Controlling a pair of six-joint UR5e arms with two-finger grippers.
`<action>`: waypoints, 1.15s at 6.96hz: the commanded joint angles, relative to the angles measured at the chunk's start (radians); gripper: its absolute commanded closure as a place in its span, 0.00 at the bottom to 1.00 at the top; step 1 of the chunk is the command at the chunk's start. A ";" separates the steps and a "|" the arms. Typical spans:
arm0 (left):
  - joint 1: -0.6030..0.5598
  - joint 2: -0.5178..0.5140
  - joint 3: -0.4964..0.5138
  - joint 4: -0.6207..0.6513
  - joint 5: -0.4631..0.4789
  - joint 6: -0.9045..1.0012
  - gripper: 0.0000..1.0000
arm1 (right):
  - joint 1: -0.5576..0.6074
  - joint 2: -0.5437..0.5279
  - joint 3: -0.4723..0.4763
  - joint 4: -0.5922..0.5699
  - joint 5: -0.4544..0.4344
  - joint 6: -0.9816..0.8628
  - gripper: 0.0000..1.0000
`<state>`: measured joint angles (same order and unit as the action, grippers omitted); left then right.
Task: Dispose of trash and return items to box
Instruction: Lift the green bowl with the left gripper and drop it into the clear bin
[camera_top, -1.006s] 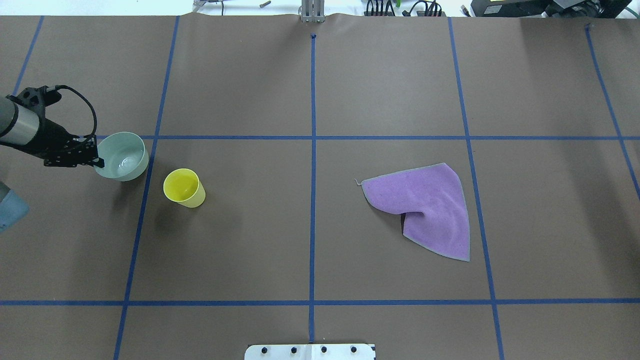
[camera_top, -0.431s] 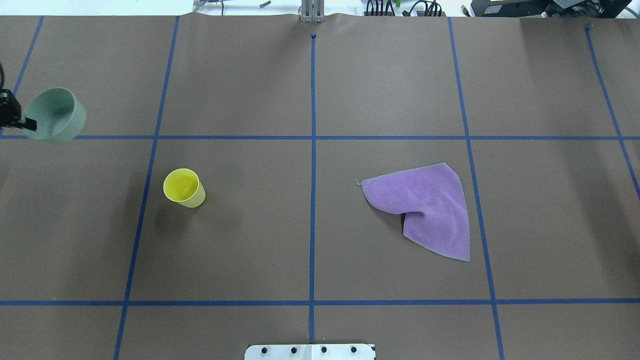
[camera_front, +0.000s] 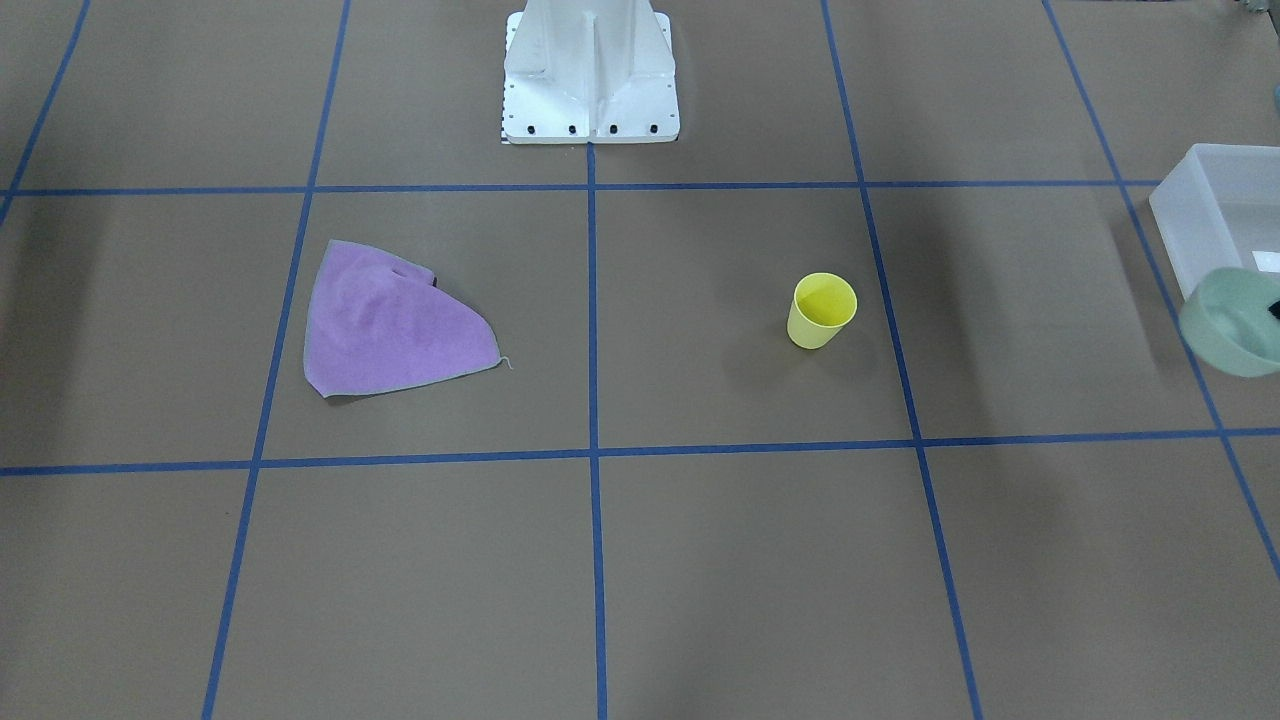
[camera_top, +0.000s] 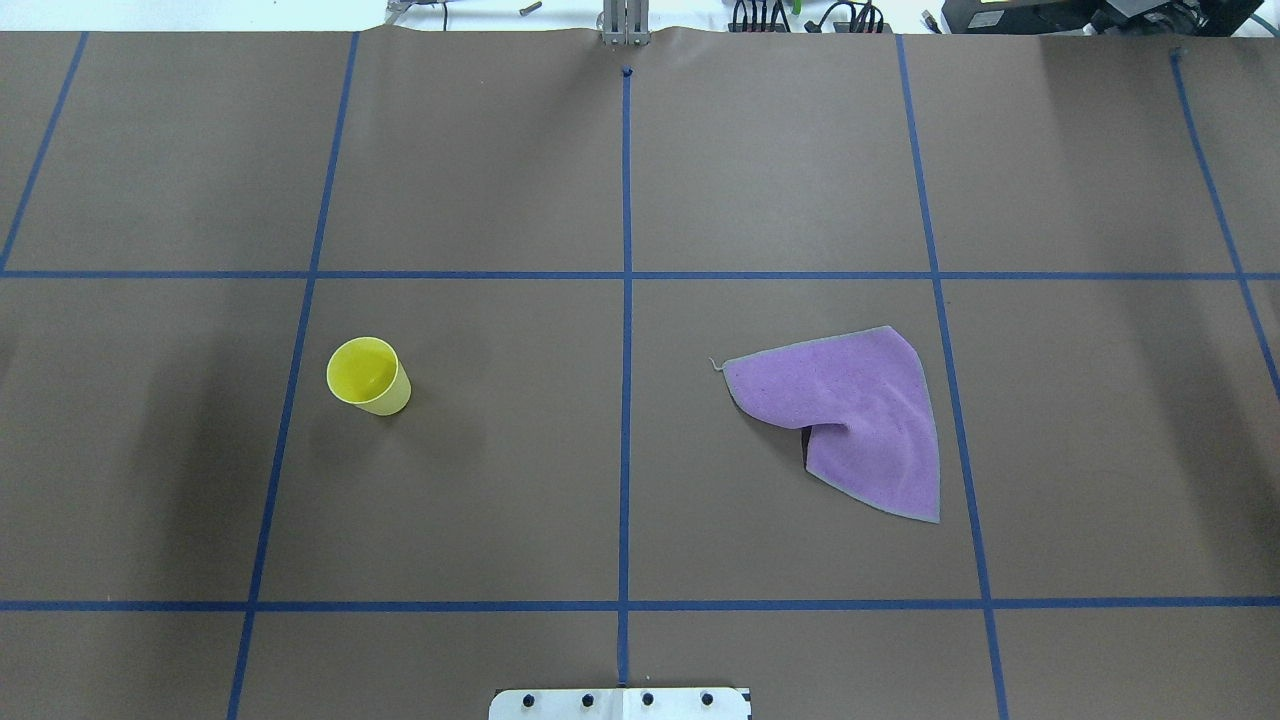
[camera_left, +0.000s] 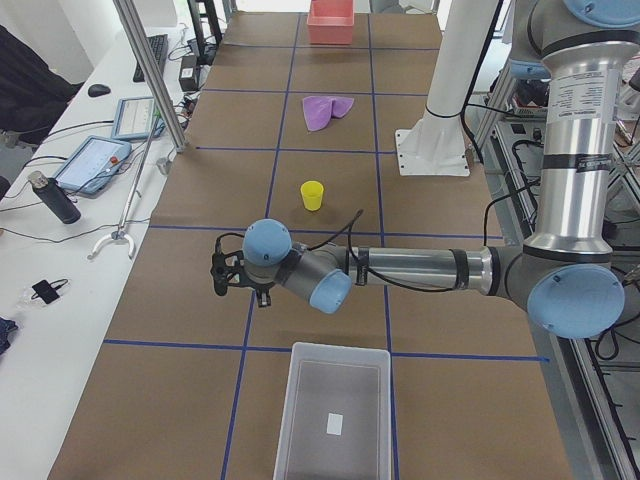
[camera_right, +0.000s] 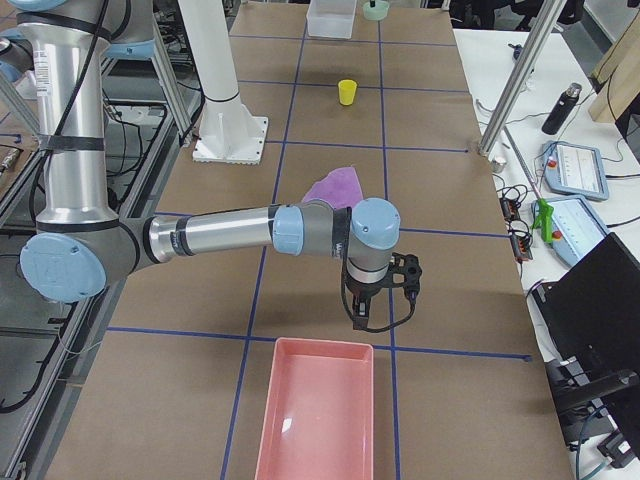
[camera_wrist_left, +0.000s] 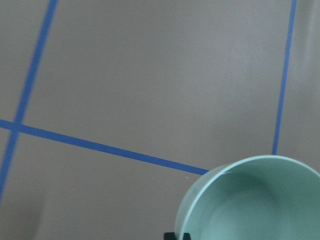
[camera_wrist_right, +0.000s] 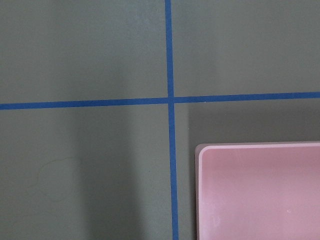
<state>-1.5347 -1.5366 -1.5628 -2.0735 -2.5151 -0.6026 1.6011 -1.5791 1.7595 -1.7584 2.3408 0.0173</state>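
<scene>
My left gripper (camera_wrist_left: 177, 236) is shut on the rim of the pale mint-green bowl (camera_wrist_left: 255, 200) and holds it tilted above the table. In the front-facing view the bowl (camera_front: 1232, 322) hangs at the right edge, just in front of the frosted white box (camera_front: 1200, 215). The yellow cup (camera_top: 368, 375) stands upright on the table's left half. My right gripper (camera_right: 359, 312) hangs over the table beside a pink bin (camera_right: 318, 410); it is open.
A purple cloth (camera_top: 850, 415) lies crumpled on the right half of the table. The pink bin (camera_wrist_right: 260, 190) shows below the right wrist camera. The white post's mounting plate stands at the table's near edge. Neither arm shows in the overhead view.
My left gripper has lifted the bowl off the table beside the cup and carried it left, out of the overhead view. The cup and cloth have not moved.
</scene>
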 joint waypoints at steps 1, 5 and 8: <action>-0.158 0.076 0.059 0.106 0.001 0.307 1.00 | -0.006 0.005 -0.002 0.000 -0.001 0.001 0.00; -0.213 0.148 0.176 0.101 0.013 0.489 1.00 | -0.009 0.005 0.000 0.000 0.000 0.000 0.00; -0.199 0.199 0.176 0.049 0.013 0.466 1.00 | -0.010 0.005 0.000 0.000 -0.002 0.000 0.00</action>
<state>-1.7416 -1.3538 -1.3884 -2.0113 -2.5020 -0.1268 1.5912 -1.5738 1.7585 -1.7579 2.3395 0.0169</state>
